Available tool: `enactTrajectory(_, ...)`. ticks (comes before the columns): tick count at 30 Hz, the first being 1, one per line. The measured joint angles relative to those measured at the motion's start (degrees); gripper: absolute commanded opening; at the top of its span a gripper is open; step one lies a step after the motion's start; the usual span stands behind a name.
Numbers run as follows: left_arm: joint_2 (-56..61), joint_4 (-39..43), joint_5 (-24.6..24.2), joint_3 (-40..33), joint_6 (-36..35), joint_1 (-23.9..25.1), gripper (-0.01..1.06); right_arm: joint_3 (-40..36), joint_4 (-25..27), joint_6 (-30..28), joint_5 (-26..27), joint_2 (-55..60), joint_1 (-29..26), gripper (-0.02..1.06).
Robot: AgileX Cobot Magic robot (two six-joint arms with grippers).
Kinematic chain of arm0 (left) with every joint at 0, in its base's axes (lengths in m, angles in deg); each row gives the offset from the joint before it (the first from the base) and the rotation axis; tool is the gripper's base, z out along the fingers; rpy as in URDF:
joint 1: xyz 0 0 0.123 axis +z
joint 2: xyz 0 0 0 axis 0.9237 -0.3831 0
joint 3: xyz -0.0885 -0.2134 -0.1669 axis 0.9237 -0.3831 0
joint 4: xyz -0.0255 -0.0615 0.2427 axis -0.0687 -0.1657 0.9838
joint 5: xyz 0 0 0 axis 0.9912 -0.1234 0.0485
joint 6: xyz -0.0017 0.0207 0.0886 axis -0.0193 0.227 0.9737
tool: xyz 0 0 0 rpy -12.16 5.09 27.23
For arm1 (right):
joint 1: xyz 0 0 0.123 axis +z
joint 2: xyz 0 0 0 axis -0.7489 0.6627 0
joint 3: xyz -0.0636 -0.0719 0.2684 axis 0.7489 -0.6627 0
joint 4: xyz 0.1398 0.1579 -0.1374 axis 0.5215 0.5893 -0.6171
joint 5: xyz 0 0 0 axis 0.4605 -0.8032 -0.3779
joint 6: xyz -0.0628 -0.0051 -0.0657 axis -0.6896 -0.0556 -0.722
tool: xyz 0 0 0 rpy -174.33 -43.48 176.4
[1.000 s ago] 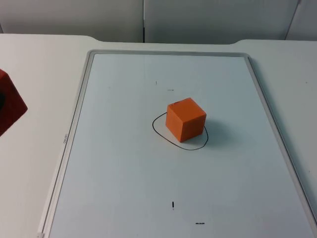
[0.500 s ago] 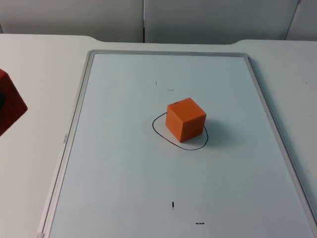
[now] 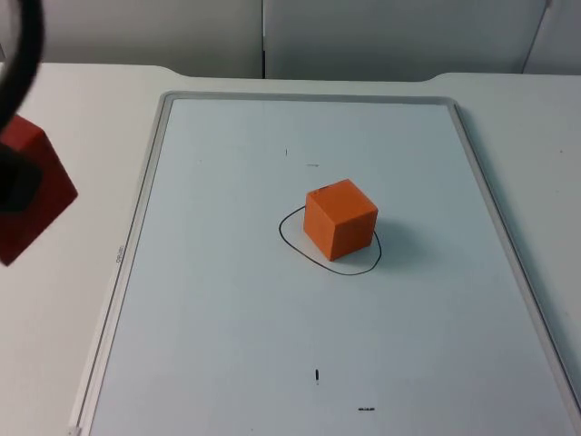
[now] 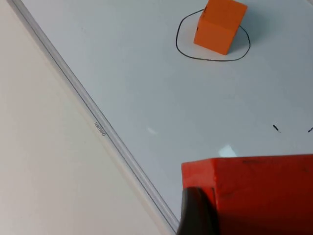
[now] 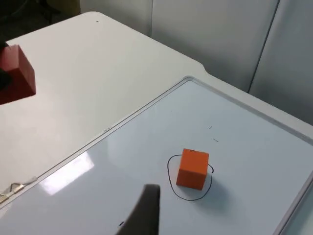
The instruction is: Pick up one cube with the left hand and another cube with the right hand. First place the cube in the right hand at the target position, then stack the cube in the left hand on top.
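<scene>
While the orange cube (image 3: 339, 219) sits inside the black circle (image 3: 330, 243) drawn near the middle of the whiteboard (image 3: 227, 318) in the top view, the red cube (image 3: 32, 189) hangs at the far left of the frame, above the table (image 3: 82, 109) just outside the board's left rim. The left gripper (image 3: 16, 183) pinches the red cube, a black finger (image 4: 195, 215) pressed against its side in the left wrist view. From the right wrist view, the right gripper (image 5: 144, 210) is raised well above the board, a dark fingertip showing; whether its fingers are spread or together I cannot tell. Small black marks (image 3: 317, 374) dot the board at lower centre of the top view.
</scene>
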Motion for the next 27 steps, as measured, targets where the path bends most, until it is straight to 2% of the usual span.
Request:
enactTrajectory(4,-4.8,-8.3,5.6,0.0,7.5,0.0,0.18,-4.5,-1.1,0.1,1.8,-5.0,0.0,0.87)
enactTrajectory(5,-4.8,-8.3,5.6,0.0,7.5,0.0,0.18,-4.5,-1.1,0.1,1.8,-5.0,0.0,0.87)
enactTrajectory(9,-13.4,-16.0,7.5,4.6,16.0,0.0,0.18,-6.1,-2.3,0.1,3.7,-5.8,0.0,0.87)
enactTrajectory(20,-31.2,-19.9,8.3,18.7,23.1,-0.5,0.18,-6.2,-2.0,0.1,8.2,-5.8,0.0,0.87)
enactTrajectory(27,-45.5,-20.2,8.6,28.9,26.7,-5.2,0.18,-6.2,-2.0,0.1,11.2,-5.8,0.0,0.87)
